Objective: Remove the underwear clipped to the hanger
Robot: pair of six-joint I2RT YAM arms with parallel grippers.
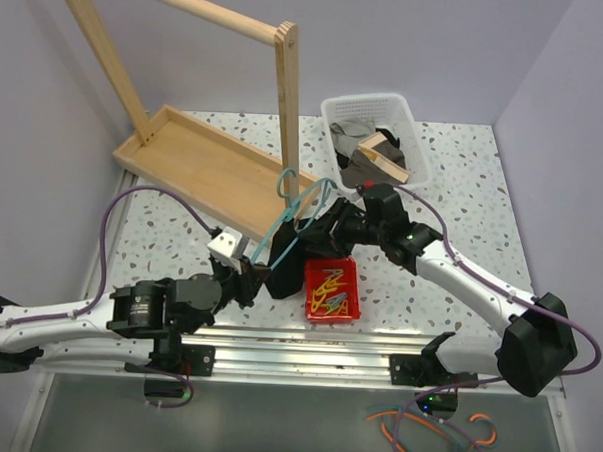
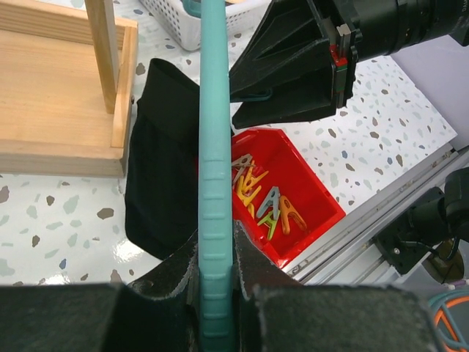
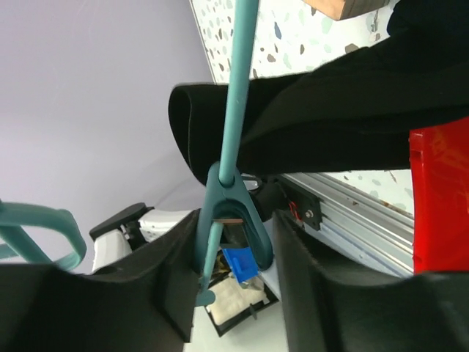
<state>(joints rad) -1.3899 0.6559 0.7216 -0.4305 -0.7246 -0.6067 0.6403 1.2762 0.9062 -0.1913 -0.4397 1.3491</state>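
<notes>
The teal hanger (image 1: 271, 235) slants from its hook near the rack post down to my left gripper (image 1: 248, 269). In the left wrist view that gripper (image 2: 216, 249) is shut on the hanger's ribbed bar (image 2: 216, 147). The black underwear (image 1: 288, 270) hangs from the hanger and also shows in the left wrist view (image 2: 161, 183) and the right wrist view (image 3: 352, 110). My right gripper (image 1: 322, 219) is at the hanger's upper part. In its wrist view the gripper (image 3: 236, 227) straddles the hanger's teal neck, jaws open, close to where it forks.
A wooden rack on a tray base (image 1: 204, 162) stands at the back left. A white basket (image 1: 380, 139) with cloths is at the back right. A red bin (image 1: 332, 287) of coloured pegs sits beside the underwear. Loose hangers (image 1: 433, 432) lie below the table edge.
</notes>
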